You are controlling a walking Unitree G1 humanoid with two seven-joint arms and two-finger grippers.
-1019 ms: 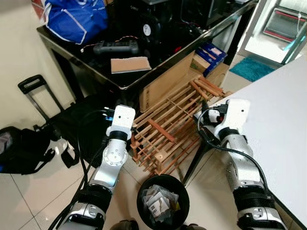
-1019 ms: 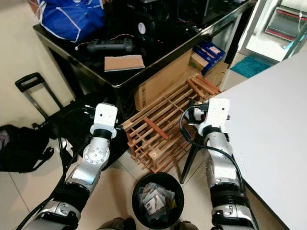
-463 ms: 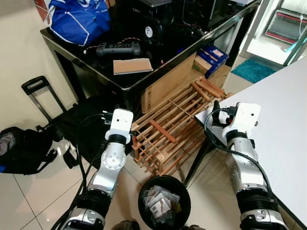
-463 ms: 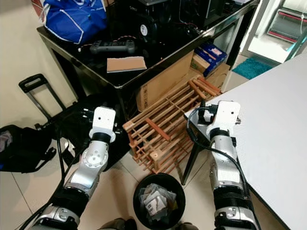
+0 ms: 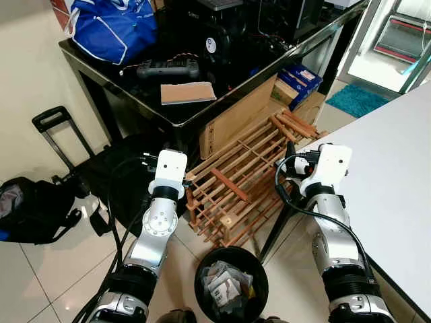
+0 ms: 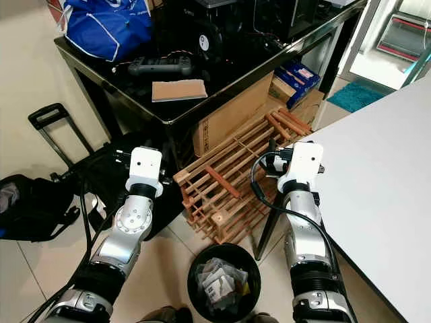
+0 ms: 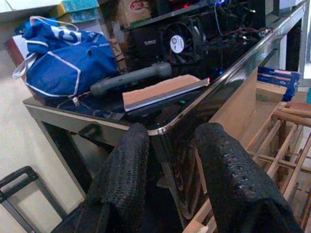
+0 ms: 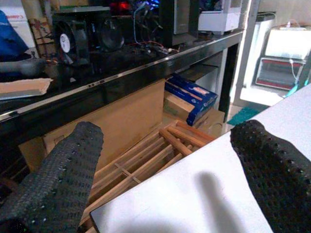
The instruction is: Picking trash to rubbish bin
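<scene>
Bin below, right hand spread

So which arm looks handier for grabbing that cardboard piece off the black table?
Probably the left gripper: its open jaws face the cardboard piece on the black table. The right gripper hovers over the white table.

Two silver jointed arms, white wrist housings (black cables looping alongside), textured black fingers.

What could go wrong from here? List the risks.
The right gripper, fingers open, is raised at the corner of the white table and could knock its edge. The wooden rack leans beside the rubbish bin, so a low reach might snag its slats. Cables trail by the left arm.
</scene>
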